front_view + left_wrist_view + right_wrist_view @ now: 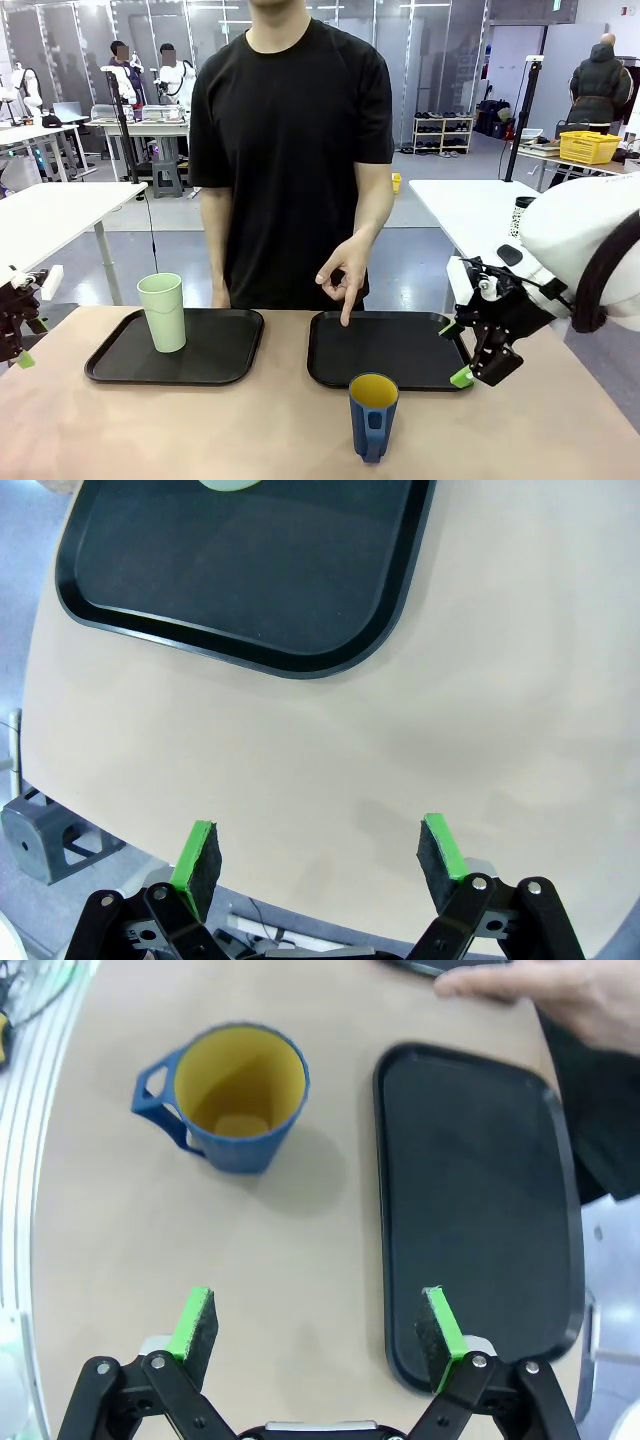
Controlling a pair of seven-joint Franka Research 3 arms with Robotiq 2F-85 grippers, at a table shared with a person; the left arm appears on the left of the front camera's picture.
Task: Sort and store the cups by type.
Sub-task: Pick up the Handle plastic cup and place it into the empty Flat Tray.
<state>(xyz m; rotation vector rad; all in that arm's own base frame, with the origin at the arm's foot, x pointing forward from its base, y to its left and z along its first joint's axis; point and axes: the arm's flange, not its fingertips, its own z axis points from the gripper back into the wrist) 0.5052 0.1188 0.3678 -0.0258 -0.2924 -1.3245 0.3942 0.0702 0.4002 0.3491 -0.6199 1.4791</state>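
Across the pale worktop point(200, 440) lay two black trays side by side, with a person standing behind them. The left tray point(225, 350) carried the tall pale green tumbler point(162, 312), upright near its middle. The right tray point(400, 350) was bare, and the person's hand point(345, 282) pointed a finger down onto its far part. The dark blue mug point(373, 418), yellow inside, stood upright on the worktop just in front of that tray, handle towards the robot. The right jaws hung by the right tray's outer edge and the left jaws at the worktop's left edge; both stood wide open and held nothing. Likely trouble: the right jaws could clip the handle or rim and tip the mug, its base could catch on the tray lip, or the arm could meet the pointing hand.
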